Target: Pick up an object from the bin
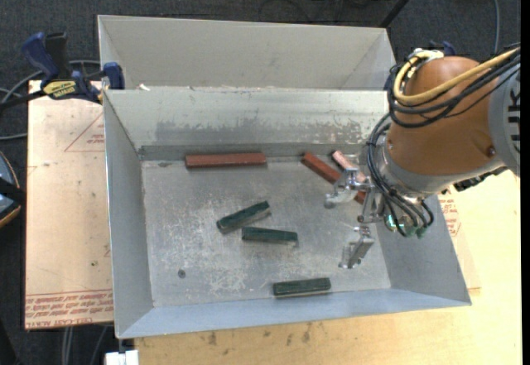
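Observation:
My gripper (348, 225) hangs over the right side of the bin floor. It is open, one fingertip toward the back and the other toward the front, with bare floor between them. Just behind the back fingertip lies a short red bar (317, 165), set at an angle, with a small pink piece (343, 160) beside it. A dark green bar (301, 287) lies near the front wall, left of and below the front fingertip. Another dark green bar (269, 235) lies flat in the middle of the bin, left of the gripper.
A third dark green bar (243, 216) lies tilted just above the middle one. A long red-brown bar (225, 160) runs along the foot of the back wall. The arm's orange cover and cables overhang the bin's right wall.

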You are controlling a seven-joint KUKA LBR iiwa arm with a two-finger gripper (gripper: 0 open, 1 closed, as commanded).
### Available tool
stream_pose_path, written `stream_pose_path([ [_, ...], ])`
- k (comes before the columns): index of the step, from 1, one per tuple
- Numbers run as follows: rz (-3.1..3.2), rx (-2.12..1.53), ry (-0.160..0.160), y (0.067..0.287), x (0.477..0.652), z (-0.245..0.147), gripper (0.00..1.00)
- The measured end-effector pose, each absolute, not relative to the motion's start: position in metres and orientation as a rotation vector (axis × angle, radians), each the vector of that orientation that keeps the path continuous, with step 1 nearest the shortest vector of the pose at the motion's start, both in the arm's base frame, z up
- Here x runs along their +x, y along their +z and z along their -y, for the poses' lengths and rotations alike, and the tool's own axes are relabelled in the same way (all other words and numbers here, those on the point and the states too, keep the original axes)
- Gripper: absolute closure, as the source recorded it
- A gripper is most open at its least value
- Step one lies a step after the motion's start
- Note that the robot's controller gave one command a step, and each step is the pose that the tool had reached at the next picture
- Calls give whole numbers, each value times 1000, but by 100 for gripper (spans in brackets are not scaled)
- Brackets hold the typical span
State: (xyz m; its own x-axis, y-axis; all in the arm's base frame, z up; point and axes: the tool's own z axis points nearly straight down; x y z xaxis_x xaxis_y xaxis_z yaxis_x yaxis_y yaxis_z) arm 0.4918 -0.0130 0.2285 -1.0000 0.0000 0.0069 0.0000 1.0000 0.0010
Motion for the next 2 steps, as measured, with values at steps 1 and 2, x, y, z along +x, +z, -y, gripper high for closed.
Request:
stream_pose_path([
  [1,3142,0,-1,232,493,13,0],
  [2,3150,24,-1,179,520,-3,0],
])
